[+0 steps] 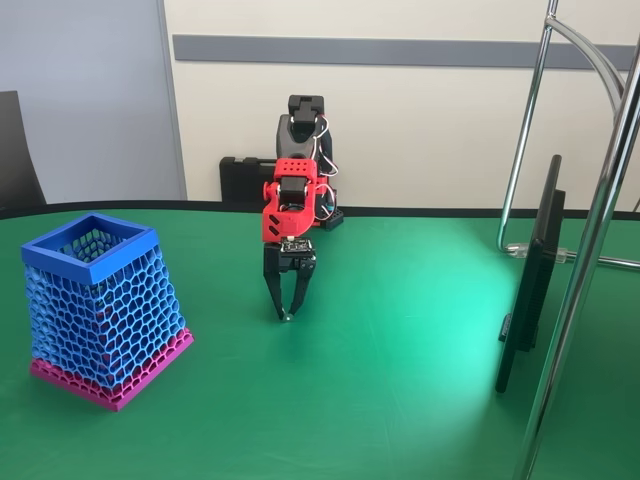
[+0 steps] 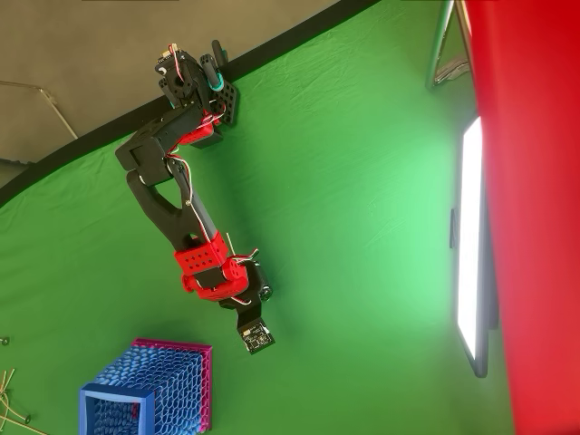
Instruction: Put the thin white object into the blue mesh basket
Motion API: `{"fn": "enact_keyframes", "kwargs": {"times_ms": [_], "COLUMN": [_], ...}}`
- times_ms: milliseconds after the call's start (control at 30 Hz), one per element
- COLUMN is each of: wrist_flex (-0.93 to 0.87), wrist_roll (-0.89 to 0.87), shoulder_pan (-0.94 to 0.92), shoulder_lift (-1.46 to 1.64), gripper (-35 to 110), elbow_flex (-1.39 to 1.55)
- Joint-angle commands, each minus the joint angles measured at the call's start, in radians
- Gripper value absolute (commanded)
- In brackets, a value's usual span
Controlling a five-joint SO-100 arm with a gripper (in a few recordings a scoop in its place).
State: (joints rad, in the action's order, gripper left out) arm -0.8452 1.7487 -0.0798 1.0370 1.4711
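Observation:
The blue mesh basket [image 1: 108,318] with its pink base stands on the green table at the left, and at the bottom left in the wrist view [image 2: 156,385]. My gripper [image 1: 287,313] points straight down to the right of the basket, its tips at the table and closed to a point. A tiny pale speck sits at the tips; I cannot tell whether anything is pinched. In the wrist view the gripper [image 2: 256,339] is up and right of the basket. Thin white sticks [image 2: 9,394] with small dark tips lie at the lower left edge, left of the basket, far from the gripper.
A black flat screen [image 1: 530,290] stands on edge at the right, bright white in the wrist view. Chrome stand tubes [image 1: 590,230] rise at the right. A red blurred bar [image 2: 535,181] covers the wrist view's right side. Open green cloth lies between gripper and basket.

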Motion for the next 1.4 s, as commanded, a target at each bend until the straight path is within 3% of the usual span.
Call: {"fn": "enact_keyframes", "kwargs": {"times_ms": [0, 800, 1367], "wrist_flex": [-0.002, -0.127, -0.255], "wrist_roll": [-0.009, -0.046, -0.071], "shoulder_pan": [0.005, -0.002, -0.041], "shoulder_lift": [0.014, 0.063, 0.052], "gripper": [8, 5, 7], "elbow_flex": [-0.012, -0.173, -0.578]}}
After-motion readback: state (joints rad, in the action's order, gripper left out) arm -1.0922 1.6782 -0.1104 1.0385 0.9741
